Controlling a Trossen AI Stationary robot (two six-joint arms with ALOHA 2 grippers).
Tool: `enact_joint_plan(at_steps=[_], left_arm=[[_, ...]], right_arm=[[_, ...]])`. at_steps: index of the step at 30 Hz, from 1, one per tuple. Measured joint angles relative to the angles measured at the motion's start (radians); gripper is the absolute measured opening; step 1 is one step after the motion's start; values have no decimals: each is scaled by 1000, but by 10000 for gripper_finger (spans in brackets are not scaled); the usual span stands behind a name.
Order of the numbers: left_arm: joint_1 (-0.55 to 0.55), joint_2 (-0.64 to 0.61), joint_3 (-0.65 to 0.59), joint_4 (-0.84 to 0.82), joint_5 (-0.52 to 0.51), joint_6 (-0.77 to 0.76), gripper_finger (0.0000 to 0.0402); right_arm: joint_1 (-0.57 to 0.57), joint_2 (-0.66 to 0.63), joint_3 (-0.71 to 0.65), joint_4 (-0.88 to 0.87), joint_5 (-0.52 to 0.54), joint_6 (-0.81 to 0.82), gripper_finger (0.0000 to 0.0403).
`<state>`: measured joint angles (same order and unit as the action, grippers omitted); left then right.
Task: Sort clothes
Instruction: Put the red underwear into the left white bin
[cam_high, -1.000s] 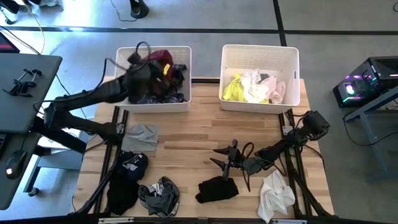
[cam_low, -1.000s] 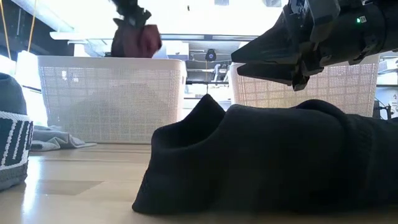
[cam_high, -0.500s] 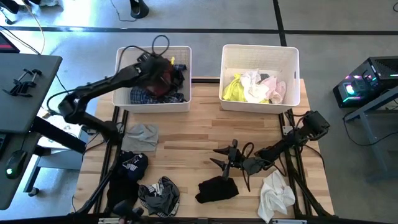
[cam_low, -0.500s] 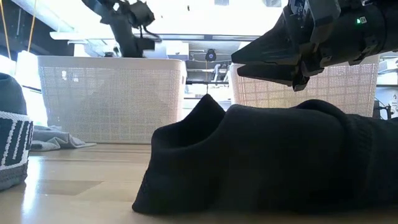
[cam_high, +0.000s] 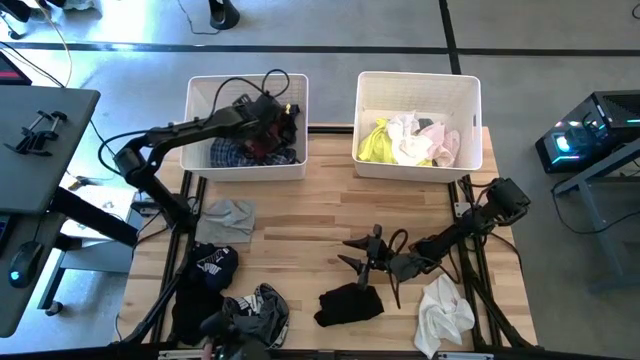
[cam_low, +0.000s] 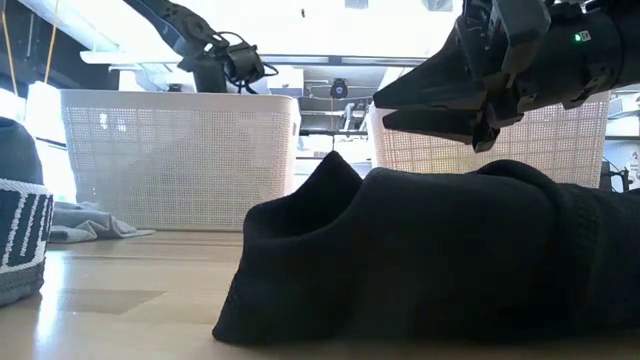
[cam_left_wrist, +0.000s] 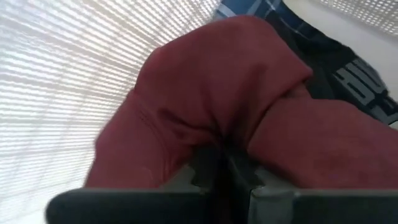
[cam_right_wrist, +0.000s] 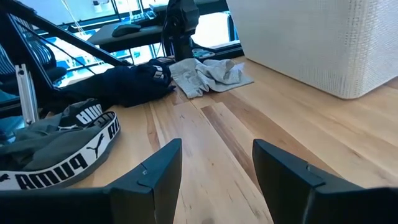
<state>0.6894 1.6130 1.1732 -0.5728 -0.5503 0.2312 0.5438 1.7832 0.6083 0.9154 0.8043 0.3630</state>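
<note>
Now maroon garment (cam_left_wrist: 205, 112) pinched btwn L fingers (cam_left_wrist: 214, 171)

**Two dark fingers over a wooden table**

The right gripper (cam_right_wrist: 216, 180) hangs over the wooden table (cam_right_wrist: 261, 124). Its two dark fingers (cam_right_wrist: 152, 177) stand apart, and there is nothing between them, just bare wood. A white bin (cam_right_wrist: 311, 37) with tiny holes in its wall sits on the table to one side. Past the fingers lies a crumpled grey cloth (cam_right_wrist: 208, 74). Just beside it is a black garment (cam_right_wrist: 127, 84). Closer in lies a grey garment with a white band with black letters (cam_right_wrist: 59, 155). Dark metal bars (cam_right_wrist: 37, 37) show behind them.
</note>
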Motion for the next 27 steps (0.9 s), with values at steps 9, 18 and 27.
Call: enact_joint_plan(at_steps=[9,18,27], left_arm=[[26,-49,0,-11,81,-38,135],[-41,-298,0,-37,139,-124,204],[-55,-400,-57,3,312,-88,183]], right_arm=[[0,0,0,-2,-2,3,185],[0,0,0,-2,-2,3,185],[0,0,0,1,-4,25,185]])
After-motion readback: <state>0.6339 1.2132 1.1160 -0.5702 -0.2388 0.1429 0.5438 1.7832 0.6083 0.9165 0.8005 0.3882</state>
